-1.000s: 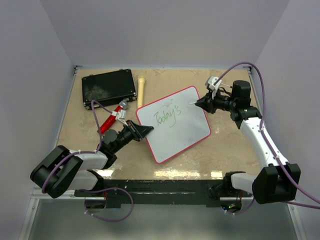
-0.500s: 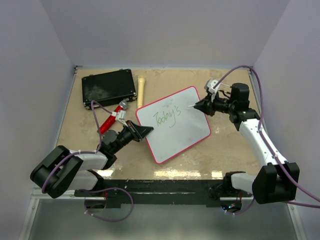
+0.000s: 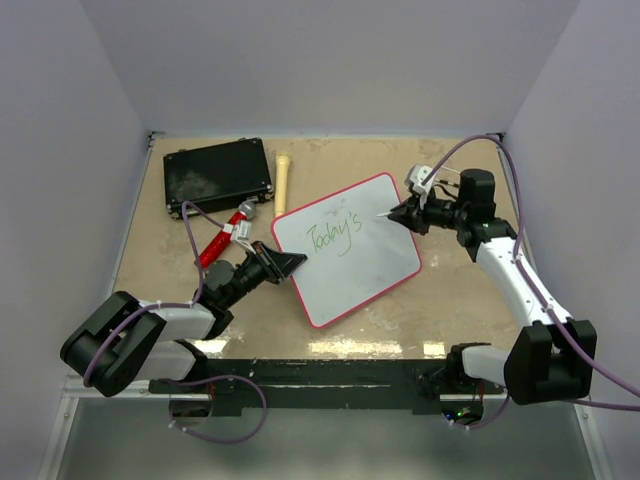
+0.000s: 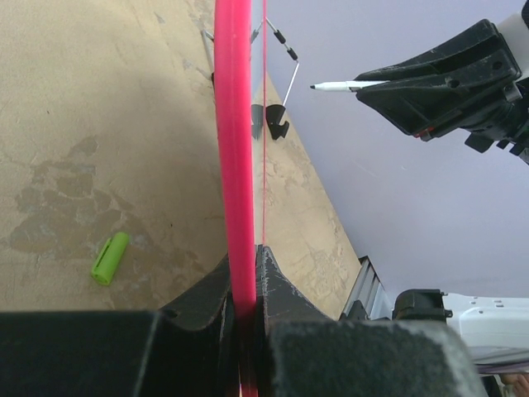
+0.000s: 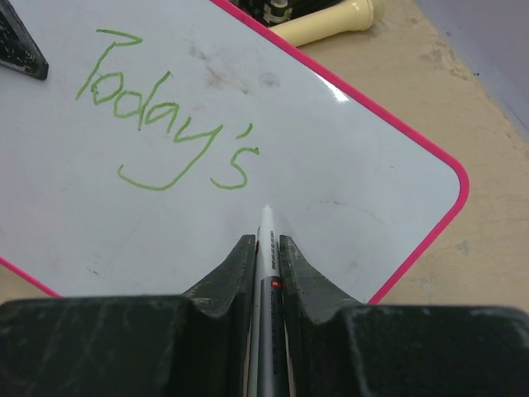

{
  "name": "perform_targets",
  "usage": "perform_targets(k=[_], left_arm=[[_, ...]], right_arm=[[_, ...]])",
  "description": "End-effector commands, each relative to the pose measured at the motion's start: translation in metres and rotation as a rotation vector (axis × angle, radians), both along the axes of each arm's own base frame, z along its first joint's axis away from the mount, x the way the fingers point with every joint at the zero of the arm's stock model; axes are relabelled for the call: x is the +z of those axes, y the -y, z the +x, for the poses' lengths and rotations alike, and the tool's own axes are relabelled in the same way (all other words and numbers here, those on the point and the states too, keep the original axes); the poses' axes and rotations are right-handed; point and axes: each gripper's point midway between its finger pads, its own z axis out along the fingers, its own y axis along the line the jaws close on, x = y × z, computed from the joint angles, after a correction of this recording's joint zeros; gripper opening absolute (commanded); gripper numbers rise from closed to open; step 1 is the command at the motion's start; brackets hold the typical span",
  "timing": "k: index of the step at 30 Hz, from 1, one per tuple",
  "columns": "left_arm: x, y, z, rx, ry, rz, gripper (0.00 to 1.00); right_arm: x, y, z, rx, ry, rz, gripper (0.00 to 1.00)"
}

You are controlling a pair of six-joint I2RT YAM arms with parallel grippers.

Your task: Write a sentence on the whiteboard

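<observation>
Tan table (image 3: 450, 300), and the sentence (image 3: 333, 235) on the whiteboard (image 3: 370, 265) is only "Today's" so far. The right gripper (image 3: 405, 213), clamped on the marker (image 5: 266, 227), has edged in for the next word. The left gripper (image 3: 290, 262) pinches the rim.

White tubular left arm (image 3: 175, 320) and right arm (image 3: 510, 275) carry bulky black joint housings. A thin purple cable (image 3: 480, 138) trails along each. Left claw (image 3: 292, 262) and right claw (image 3: 398, 213): black, wedge-shaped.
</observation>
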Motion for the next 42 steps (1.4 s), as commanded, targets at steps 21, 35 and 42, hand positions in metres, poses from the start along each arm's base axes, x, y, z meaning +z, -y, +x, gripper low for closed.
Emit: perform_targets(k=[21, 35, 42], left_arm=[[0.024, 0.007, -0.003, -0.045, 0.127, -0.017, 0.00], [0.025, 0.008, -0.003, -0.051, 0.128, -0.015, 0.00], [0.026, 0.008, -0.003, -0.052, 0.131, -0.013, 0.00]], right_arm=[[-0.010, -0.016, 0.024, 0.008, 0.026, -0.038, 0.00], [-0.017, -0.012, 0.046, -0.084, 0.005, -0.033, 0.00], [-0.027, -0.012, 0.043, -0.061, -0.028, -0.051, 0.00]])
